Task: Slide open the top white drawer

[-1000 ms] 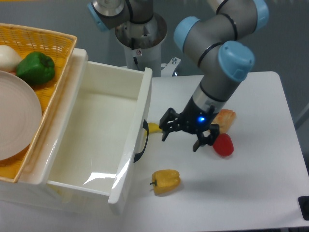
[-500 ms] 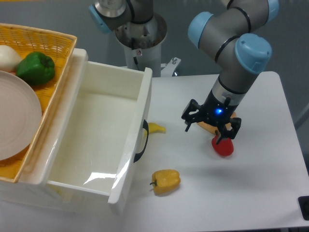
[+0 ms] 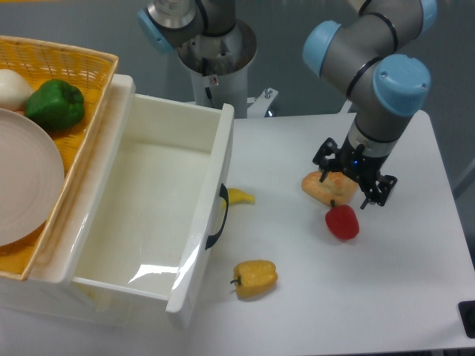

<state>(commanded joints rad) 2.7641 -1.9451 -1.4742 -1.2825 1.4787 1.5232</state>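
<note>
1. White table [image 3: 415,297] fills the right half of the view, with a grey wall behind it and the arm's round base at top centre.
2. Far left: a yellow wicker basket [image 3: 82,63] sits on top of the cabinet, holding a green pepper [image 3: 54,104], a pale plate [image 3: 26,182] cut off by the left edge, and a white rounded item [image 3: 11,87], also cut off and hard to identify.
3. Left to centre: the top white drawer [image 3: 148,200] is pulled well out of the cabinet, its plain white inside showing with a bright glare patch near the front. Its curved black handle [image 3: 217,219] faces the table; the drawer's lower edge is in view near the bottom.
4. Centre: a small yellow piece [image 3: 241,196] lies just beside the handle, partly hidden by the drawer front. A yellow pepper [image 3: 254,277] lies on the table near the drawer's front corner.
5. Right of centre: an orange bread-like item [image 3: 323,187] and a red pepper [image 3: 342,222] lie close together.
6. Right: the gripper [image 3: 354,178] hangs over these two items, well apart from the drawer, with its fingers spread and nothing between them; it covers part of the bread-like item.
7. Bottom right corner: a dark object [image 3: 468,315] is cut off and cannot be identified.
</note>
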